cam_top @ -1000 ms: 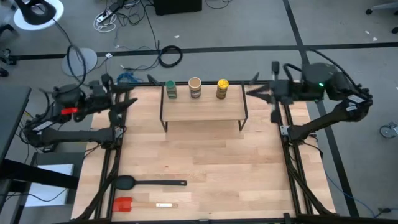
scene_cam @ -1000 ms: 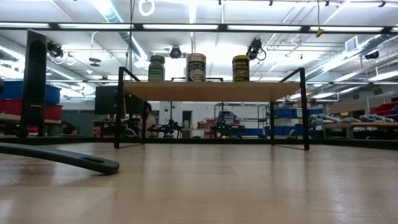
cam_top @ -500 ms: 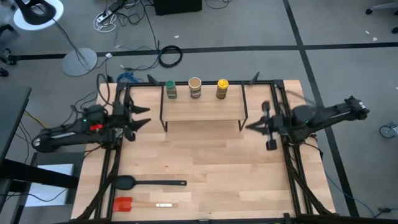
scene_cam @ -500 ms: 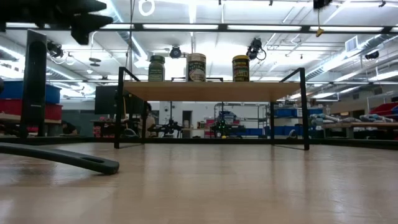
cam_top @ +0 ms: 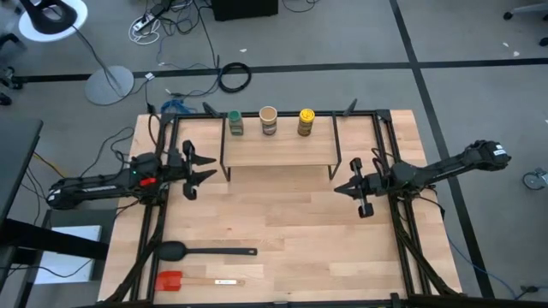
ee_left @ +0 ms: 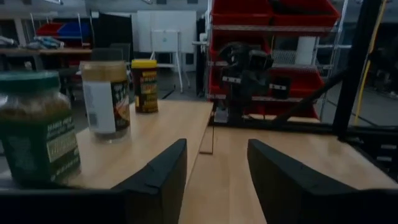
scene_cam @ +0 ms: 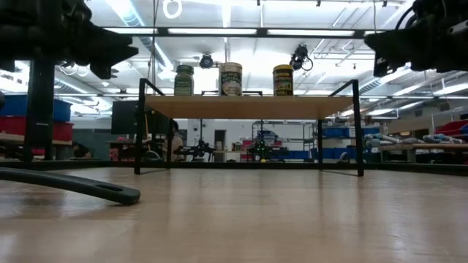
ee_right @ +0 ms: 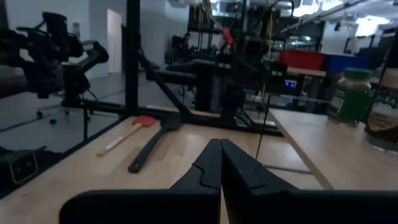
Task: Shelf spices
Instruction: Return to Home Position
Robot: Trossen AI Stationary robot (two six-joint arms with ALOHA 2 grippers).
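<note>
Three spice jars stand upright in a row along the far edge of the wooden shelf [cam_top: 278,150]: green-lidded [cam_top: 235,122], tan-topped [cam_top: 268,120], yellow-lidded [cam_top: 306,121]. The shelf rests on thin black legs near the table's far edge. My left gripper [cam_top: 208,168] is open and hovers left of the shelf, pointing toward it; its wrist view shows the green jar [ee_left: 34,134] closest. My right gripper [cam_top: 337,190] is shut and hovers off the shelf's right near corner, pointing left. Neither touches anything.
A black spoon [cam_top: 205,251] and a red spatula [cam_top: 184,281] lie on the table near its near left corner. Bare tabletop [cam_top: 282,222] stretches between the shelf and the near edge. Black frame rails [cam_top: 402,248] run along both sides.
Both arms have drawn back from beside the shelf's far end, moving toward the table's near edge and lower. The left gripper now sits by the shelf's left side, the right by its right near corner. The jars and shelf have stayed put.
</note>
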